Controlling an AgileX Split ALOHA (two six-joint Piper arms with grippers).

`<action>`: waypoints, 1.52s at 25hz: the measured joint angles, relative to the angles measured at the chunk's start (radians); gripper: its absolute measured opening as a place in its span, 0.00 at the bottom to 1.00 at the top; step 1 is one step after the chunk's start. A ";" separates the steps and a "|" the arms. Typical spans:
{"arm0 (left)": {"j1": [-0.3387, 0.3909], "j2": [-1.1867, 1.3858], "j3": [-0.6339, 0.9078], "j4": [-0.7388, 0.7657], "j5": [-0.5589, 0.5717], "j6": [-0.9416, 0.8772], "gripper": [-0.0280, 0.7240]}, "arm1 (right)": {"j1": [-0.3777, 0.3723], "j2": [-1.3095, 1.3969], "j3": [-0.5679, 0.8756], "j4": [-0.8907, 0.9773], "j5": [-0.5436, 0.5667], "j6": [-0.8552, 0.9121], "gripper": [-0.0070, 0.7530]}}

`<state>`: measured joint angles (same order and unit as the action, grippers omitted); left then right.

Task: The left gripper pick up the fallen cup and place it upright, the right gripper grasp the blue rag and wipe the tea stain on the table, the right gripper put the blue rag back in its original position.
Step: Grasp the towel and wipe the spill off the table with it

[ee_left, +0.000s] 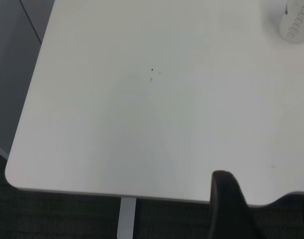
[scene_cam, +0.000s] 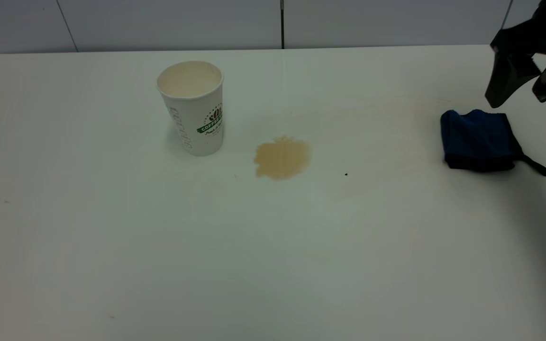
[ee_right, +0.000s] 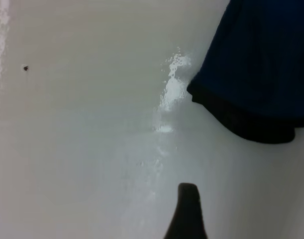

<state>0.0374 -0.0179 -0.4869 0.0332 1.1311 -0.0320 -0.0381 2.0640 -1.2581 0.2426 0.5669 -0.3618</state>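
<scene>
A white paper cup (scene_cam: 192,108) with a green logo stands upright on the white table (scene_cam: 273,246), left of centre. A tan tea stain (scene_cam: 282,157) lies just to its right. A faint smear (scene_cam: 372,128) runs from the stain toward the folded blue rag (scene_cam: 479,140) at the far right. My right gripper (scene_cam: 517,100) hangs open and empty just above the rag's far right side. The right wrist view shows the rag (ee_right: 256,74) and one finger (ee_right: 187,214). My left gripper (ee_left: 267,199) is open and empty over the table's edge; the cup's base (ee_left: 293,22) is far off.
A wet streak (ee_right: 171,94) lies on the table beside the rag. Small dark specks (scene_cam: 346,174) dot the surface. A grey wall (scene_cam: 273,23) runs behind the table's back edge. The left wrist view shows the table's rounded corner (ee_left: 12,174) and dark floor beyond.
</scene>
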 joint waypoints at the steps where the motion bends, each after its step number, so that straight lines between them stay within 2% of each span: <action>1: 0.000 0.000 0.000 0.000 0.000 0.000 0.57 | 0.000 0.029 -0.032 -0.003 0.011 0.001 0.92; 14: 0.000 0.000 0.000 0.000 0.000 0.000 0.57 | 0.000 0.408 -0.475 -0.147 0.170 0.073 0.89; 19: 0.000 0.000 0.000 0.000 0.000 0.000 0.57 | 0.000 0.518 -0.605 -0.176 0.221 0.075 0.83; 28: 0.000 0.000 0.000 0.000 0.000 0.000 0.57 | 0.000 0.594 -0.686 -0.188 0.249 0.076 0.56; 31: 0.000 0.000 0.000 0.000 0.000 0.000 0.57 | 0.000 0.594 -0.686 -0.163 0.254 0.077 0.39; 33: 0.000 0.000 0.000 0.000 0.000 0.000 0.57 | 0.000 0.594 -0.687 -0.145 0.256 0.078 0.19; 34: 0.000 0.000 0.000 0.000 0.000 0.000 0.57 | 0.000 0.594 -0.687 -0.135 0.258 0.078 0.13; 36: 0.000 0.000 0.000 0.000 0.000 0.000 0.57 | 0.003 0.595 -0.693 -0.119 0.267 0.070 0.09; 38: 0.000 0.000 0.000 0.000 0.000 0.000 0.57 | 0.015 0.600 -0.709 -0.100 0.295 0.050 0.08</action>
<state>0.0374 -0.0179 -0.4869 0.0332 1.1311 -0.0320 -0.0230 2.6635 -1.9673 0.1427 0.8617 -0.3122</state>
